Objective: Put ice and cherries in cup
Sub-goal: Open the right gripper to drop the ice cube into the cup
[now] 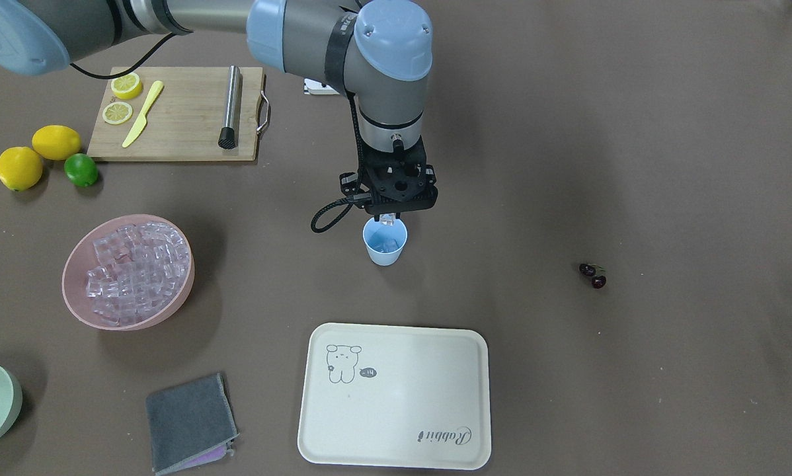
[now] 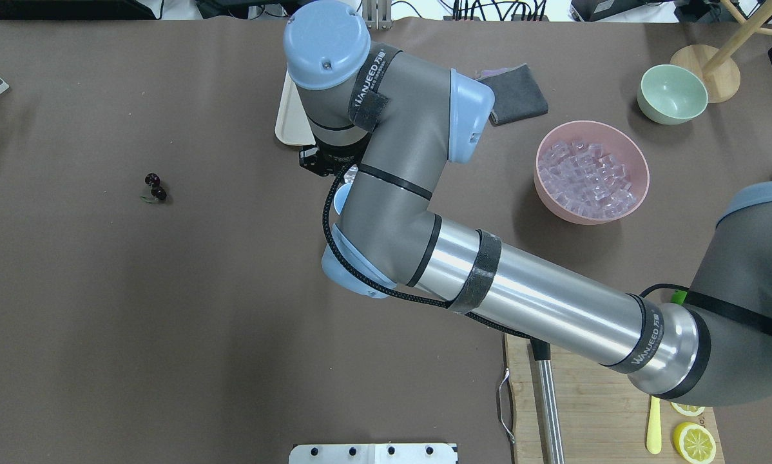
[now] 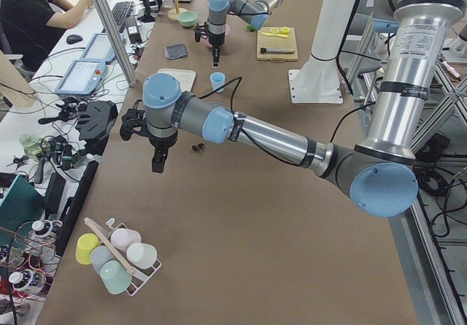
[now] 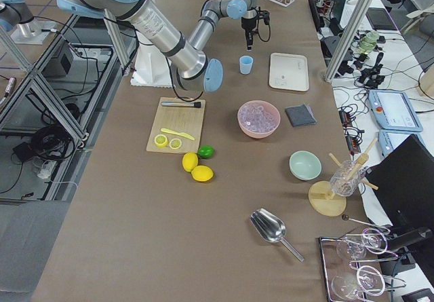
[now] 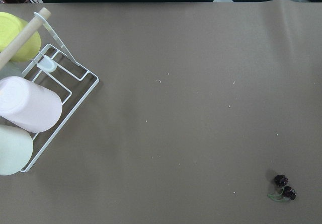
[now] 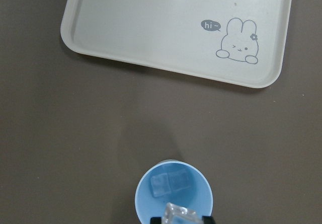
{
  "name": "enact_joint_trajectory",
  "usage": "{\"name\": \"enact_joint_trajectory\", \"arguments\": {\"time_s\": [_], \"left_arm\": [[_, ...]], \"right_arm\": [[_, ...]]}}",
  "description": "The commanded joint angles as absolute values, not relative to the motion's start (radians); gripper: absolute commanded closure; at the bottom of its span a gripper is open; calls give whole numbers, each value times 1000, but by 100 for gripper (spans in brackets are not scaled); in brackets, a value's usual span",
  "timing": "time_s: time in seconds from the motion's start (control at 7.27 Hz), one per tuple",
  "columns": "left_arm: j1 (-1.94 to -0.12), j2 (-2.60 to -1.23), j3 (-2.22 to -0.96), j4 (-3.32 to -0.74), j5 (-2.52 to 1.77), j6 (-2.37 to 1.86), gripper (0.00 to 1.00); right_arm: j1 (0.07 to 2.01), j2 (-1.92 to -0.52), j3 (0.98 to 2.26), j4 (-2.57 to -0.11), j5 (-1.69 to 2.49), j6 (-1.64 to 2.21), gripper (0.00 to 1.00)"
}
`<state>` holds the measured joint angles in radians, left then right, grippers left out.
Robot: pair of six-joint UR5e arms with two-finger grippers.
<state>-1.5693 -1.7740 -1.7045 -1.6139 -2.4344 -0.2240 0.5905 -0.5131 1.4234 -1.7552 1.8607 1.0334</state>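
Nearest the right wrist lens: one ice cube (image 6: 180,215), pinched between the jaws of the right gripper (image 1: 387,217), hanging just over the cup (image 6: 173,194). Already inside: two cubes (image 6: 171,184), side by side. Plenty more in the pink bowl (image 1: 69,277), at nine o'clock from the cup in the front view. Cherries (image 1: 593,276) untouched on the table (image 1: 634,396), well out at three o'clock. Left gripper (image 3: 157,166) hovering near them; jaws impossible to judge. Probably under halfway: this cube to drop, cherries entirely left.

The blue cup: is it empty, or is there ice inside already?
Not empty. The cup stands upright with ice cubes on its bottom, and the right pincer holds another cube just above its rim.
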Motion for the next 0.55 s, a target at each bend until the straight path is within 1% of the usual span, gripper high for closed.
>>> {"name": "enact_joint_trajectory", "arguments": {"time_s": [0.0,0.14,0.41], "left_arm": [[-1569,-1775,-1701,-1612,-2434,-224,2],[-1569,-1775,-1703,-1612,-2434,-224,2],[-1569,-1775,-1703,-1611,-2434,-224,2]], "right_arm": [[589,-535,1447,-1753,1856,1035,74],[589,-549,1454,-1752,1855,1037,1],[589,-604,1560,-1755,1855,1049,0]]}}
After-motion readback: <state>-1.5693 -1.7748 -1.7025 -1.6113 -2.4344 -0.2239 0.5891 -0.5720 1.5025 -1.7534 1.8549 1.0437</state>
